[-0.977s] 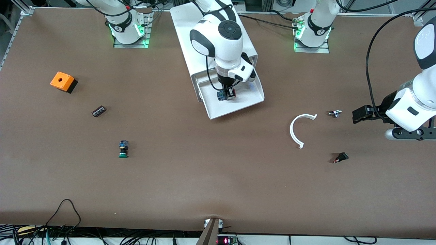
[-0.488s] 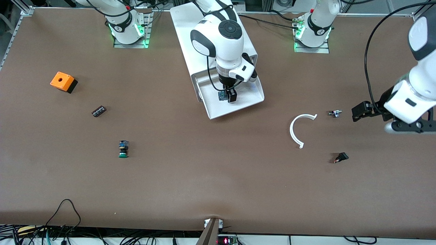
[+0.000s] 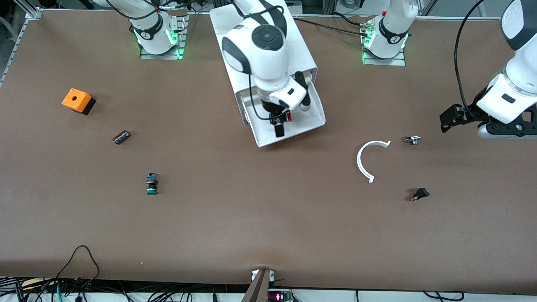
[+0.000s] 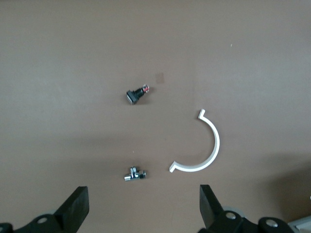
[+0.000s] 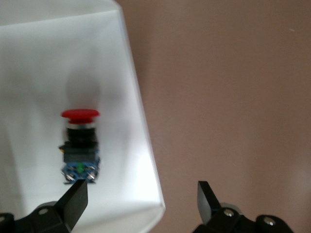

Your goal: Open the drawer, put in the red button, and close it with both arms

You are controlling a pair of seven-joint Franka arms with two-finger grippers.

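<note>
right tool [image 3: 278, 125] over red button [image 5: 80, 141]

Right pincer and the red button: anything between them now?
Nothing. In the right wrist view the right pincer is open above the drawer, and the red button lies on the drawer's floor.

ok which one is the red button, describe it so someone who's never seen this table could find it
Find the white cabinet at the middle of the table, between the robots' bases. Its drawer is pulled open, and the red button lies in it under the open right gripper. Its cap is red; the like button out on the table has a green one.
</note>
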